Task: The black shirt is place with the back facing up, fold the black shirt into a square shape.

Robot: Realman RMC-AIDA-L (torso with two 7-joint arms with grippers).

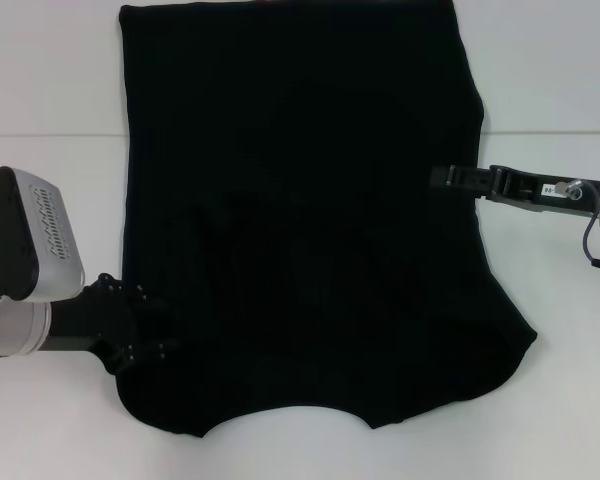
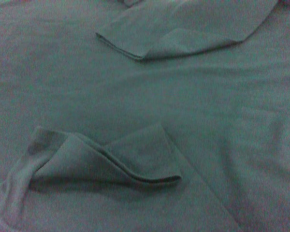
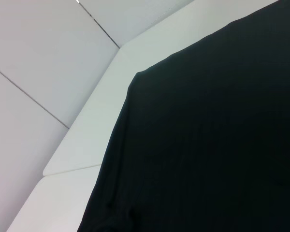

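The black shirt (image 1: 300, 200) lies spread on the white table (image 1: 50, 80), its curved neckline toward the near edge. My left gripper (image 1: 145, 335) sits at the shirt's near left corner, over the fabric. My right gripper (image 1: 442, 178) reaches in from the right and hovers above the shirt's right edge about halfway along. The left wrist view shows the shirt (image 2: 208, 121) close up, with one folded-in sleeve (image 2: 111, 164) nearby and another sleeve (image 2: 183, 34) farther off. In the right wrist view the shirt (image 3: 222, 135) shows one straight edge and a corner on the table (image 3: 87, 121).
White table surface runs along both sides of the shirt and beyond its far hem. A seam line crosses the table behind the left arm. White wall panels (image 3: 38, 48) rise past the table's edge.
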